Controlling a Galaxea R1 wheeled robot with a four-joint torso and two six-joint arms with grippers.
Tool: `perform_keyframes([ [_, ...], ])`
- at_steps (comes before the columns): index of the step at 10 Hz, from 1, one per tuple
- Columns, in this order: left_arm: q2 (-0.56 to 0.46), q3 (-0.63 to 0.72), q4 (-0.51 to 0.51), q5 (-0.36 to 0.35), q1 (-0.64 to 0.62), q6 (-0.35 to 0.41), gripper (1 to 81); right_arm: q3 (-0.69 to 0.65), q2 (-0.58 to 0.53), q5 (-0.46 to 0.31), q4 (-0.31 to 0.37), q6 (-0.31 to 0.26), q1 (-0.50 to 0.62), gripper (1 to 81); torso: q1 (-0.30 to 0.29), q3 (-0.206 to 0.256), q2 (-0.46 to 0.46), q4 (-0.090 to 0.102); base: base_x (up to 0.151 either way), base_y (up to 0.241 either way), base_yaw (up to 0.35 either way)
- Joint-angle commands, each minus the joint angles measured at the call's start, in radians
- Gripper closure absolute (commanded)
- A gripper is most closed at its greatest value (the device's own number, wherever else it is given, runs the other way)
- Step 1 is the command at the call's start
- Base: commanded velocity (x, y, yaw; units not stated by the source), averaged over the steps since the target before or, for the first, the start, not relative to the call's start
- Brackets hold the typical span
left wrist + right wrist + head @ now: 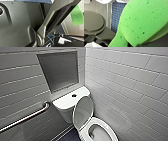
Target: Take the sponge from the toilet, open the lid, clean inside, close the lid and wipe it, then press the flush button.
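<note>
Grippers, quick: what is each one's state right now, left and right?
Left gripper: cannot be told.
Right gripper: closed, holding the green sponge.

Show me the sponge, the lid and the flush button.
Bright green porous sponge (144, 21): right wrist view, broad face.
White oval plastic lid (83, 110): head view, inner face.
Round dark flush button (74, 95): head view, centre.

The toilet (67, 102) is glossy white ceramic, and its lid (83, 109) is smooth white plastic with a soft sheen. The sponge (144, 21) is bright green foam, matt and pitted with small pores. The wall tiles (130, 79) look glazed and smooth, the rail (27, 117) is polished metal, and the floor (115, 15) is small blue mosaic tile.
</note>
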Motion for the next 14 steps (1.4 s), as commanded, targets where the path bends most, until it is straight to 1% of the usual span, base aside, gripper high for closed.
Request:
perform_keyframes([
  [1,0.037,-0.044,-0.235,0.002,0.011,0.179,1.0,0.129,-0.093,-0.073,-0.003,0.003,0.106,81.1,0.000,0.000,0.000,0.000,0.000,0.000,0.000],
  [2,0.044,-0.064,-0.241,0.003,0.018,0.178,1.0,0.161,-0.116,-0.097,0.011,0.003,0.152,81.1,0.000,0.000,0.000,0.000,0.000,0.000,0.000],
  [3,0.063,-0.091,-0.239,0.005,0.021,0.178,1.0,0.189,-0.142,-0.112,0.002,0.002,0.187,81.1,0.000,0.000,0.000,0.000,0.000,0.000,0.000],
  [5,0.098,-0.162,-0.239,0.005,0.026,0.178,1.0,0.224,-0.178,-0.117,0.013,0.003,0.284,81.1,0.000,0.000,0.000,0.000,0.000,0.000,0.000],
  [6,0.095,-0.170,-0.236,0.005,0.026,0.179,1.0,0.236,-0.190,-0.148,0.025,0.003,0.331,81.1,0.000,0.000,0.000,0.000,0.000,0.000,0.000],
  [8,0.089,-0.170,-0.241,0.005,0.027,0.178,1.0,0.241,-0.189,-0.215,0.080,0.003,0.426,81.1,0.000,0.000,0.000,0.000,0.000,0.000,0.000],
  [9,0.092,-0.167,-0.236,0.002,0.049,0.179,1.0,0.239,-0.184,-0.237,0.098,0.003,0.475,81.1,0.000,0.000,0.000,0.000,0.000,0.000,0.000],
  [10,0.107,-0.179,-0.232,-0.039,0.066,0.182,1.0,0.241,-0.184,-0.244,0.106,0.003,0.523,81.1,0.000,0.000,0.000,0.000,0.000,0.000,0.000],
  [11,0.117,-0.214,-0.229,-0.124,0.090,0.185,1.0,0.238,-0.187,-0.243,0.109,0.003,0.560,81.1,0.000,0.000,0.000,0.000,0.000,0.000,0.000],
  [12,0.124,-0.237,-0.229,-0.159,0.099,0.185,1.0,0.233,-0.185,-0.243,0.112,0.005,0.599,81.1,0.000,0.000,0.000,0.000,0.000,0.000,0.000],
  [13,0.139,-0.265,-0.236,-0.159,0.101,0.184,1.0,0.221,-0.181,-0.244,0.140,0.017,0.644,81.1,0.000,0.000,0.000,0.000,0.000,0.000,0.000],
  [14,0.152,-0.282,-0.239,-0.161,0.110,0.182,1.0,0.210,-0.175,-0.246,0.149,0.017,0.678,81.1,0.000,0.000,0.000,0.000,0.000,0.000,0.000],
])
